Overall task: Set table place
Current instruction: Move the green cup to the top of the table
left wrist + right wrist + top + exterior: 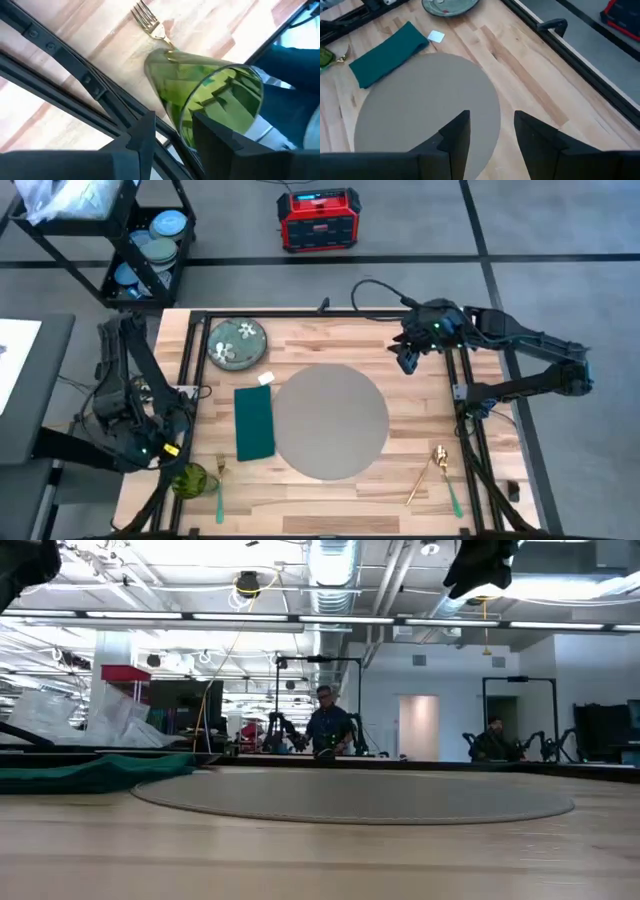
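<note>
My left gripper (172, 132) hangs at the bench's (420, 395) near-left corner, jaws parted around the green glass (210, 97) standing just ahead of them. The grey placemat (330, 420) sits mid-bench, bare. My right gripper (492, 132), jaws open and empty, hovers over its far-right rim, well away from the floral plate (237, 343).

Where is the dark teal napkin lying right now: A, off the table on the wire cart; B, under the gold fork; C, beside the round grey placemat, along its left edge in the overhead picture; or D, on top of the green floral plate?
C: the high view shows the teal napkin flat on the wooden table, alongside the grey placemat, apart from the floral plate.
</note>
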Motion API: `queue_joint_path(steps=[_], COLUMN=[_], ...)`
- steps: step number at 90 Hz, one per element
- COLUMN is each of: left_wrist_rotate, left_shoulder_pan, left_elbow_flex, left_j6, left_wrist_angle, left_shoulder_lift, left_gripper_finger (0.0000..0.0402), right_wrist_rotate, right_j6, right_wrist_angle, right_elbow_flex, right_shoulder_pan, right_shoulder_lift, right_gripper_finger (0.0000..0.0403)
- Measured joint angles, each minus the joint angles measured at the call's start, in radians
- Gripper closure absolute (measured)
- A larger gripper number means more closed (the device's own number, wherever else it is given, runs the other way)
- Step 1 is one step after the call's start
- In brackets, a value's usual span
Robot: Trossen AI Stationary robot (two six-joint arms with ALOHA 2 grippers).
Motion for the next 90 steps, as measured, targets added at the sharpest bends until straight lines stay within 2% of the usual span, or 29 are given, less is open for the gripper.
queue_joint_path(steps=[30, 39, 45, 53, 66, 80, 90], left_wrist_rotate=[-0.02, -0.02, -0.001, 0.016, 0.052, 0.026, -0.043], left_shoulder_pan=[0.0, 0.001, 0.008, 0.023, 0.052, 0.114, 0.188], left_elbow_flex=[0.0, 0.0, 0.0, 0.0, 0.03, 0.175, 0.234], left_j6=[0.019, 0.065, 0.08, 0.069, 0.033, 0.009, 0.021], left_wrist_angle=[0.02, 0.037, 0.034, 0.031, -0.067, -0.306, -0.279], left_shoulder_lift=[0.178, 0.24, 0.281, 0.318, 0.321, 0.282, 0.208], left_gripper_finger=[0.029, 0.0294, 0.0316, 0.0377, 0.0399, 0.04, 0.0401], right_wrist_rotate=[0.005, 0.006, 0.006, 0.008, 0.031, 0.034, 0.037], right_j6=[0.0, 0.0, 0.0, -0.001, -0.003, -0.04, -0.08], right_wrist_angle=[-0.014, -0.013, -0.013, -0.013, -0.013, -0.015, -0.019], right_elbow_flex=[0.0, 0.0, 0.0, 0.0, 0.0, 0.0, 0.0], right_shoulder_pan=[-0.009, -0.015, -0.015, -0.015, -0.015, -0.035, -0.063], right_shoulder_lift=[0.0, 0.0, 0.0, 0.0, 0.0, 0.0, 0.0], right_gripper_finger=[0.0259, 0.0259, 0.0259, 0.026, 0.027, 0.0282, 0.0285])
